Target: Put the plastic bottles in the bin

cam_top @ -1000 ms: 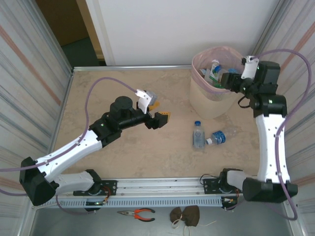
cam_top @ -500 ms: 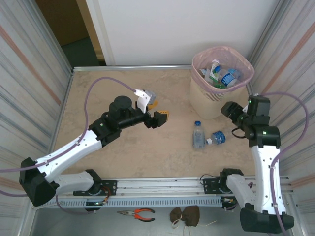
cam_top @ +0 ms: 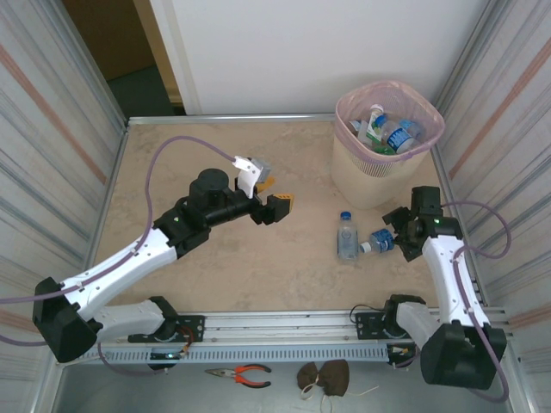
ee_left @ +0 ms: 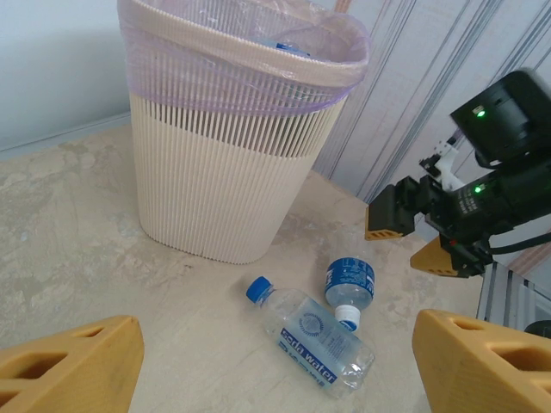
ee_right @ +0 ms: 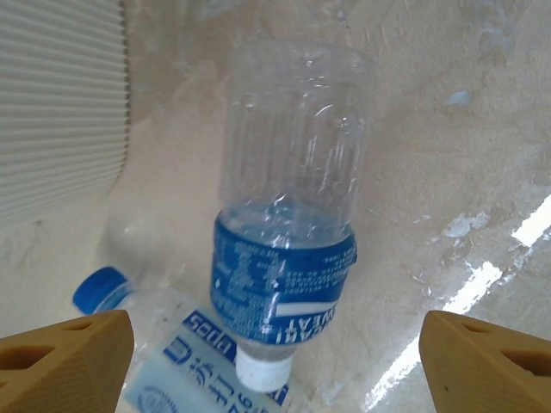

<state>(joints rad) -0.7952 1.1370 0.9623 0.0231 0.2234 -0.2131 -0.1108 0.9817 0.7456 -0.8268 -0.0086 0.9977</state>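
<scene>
My right pincer hangs wide and empty. The white-capped bottle lies directly beneath, long axis across my jaws.

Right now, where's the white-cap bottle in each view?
Top external: white-cap bottle lies right of centre, just below the bin.
Left wrist: bottle low, right of centre, below the bin.
Right wrist: bottle at centre, cap pointing down.
Shared landmark: the bin's ribbed wall.
</scene>
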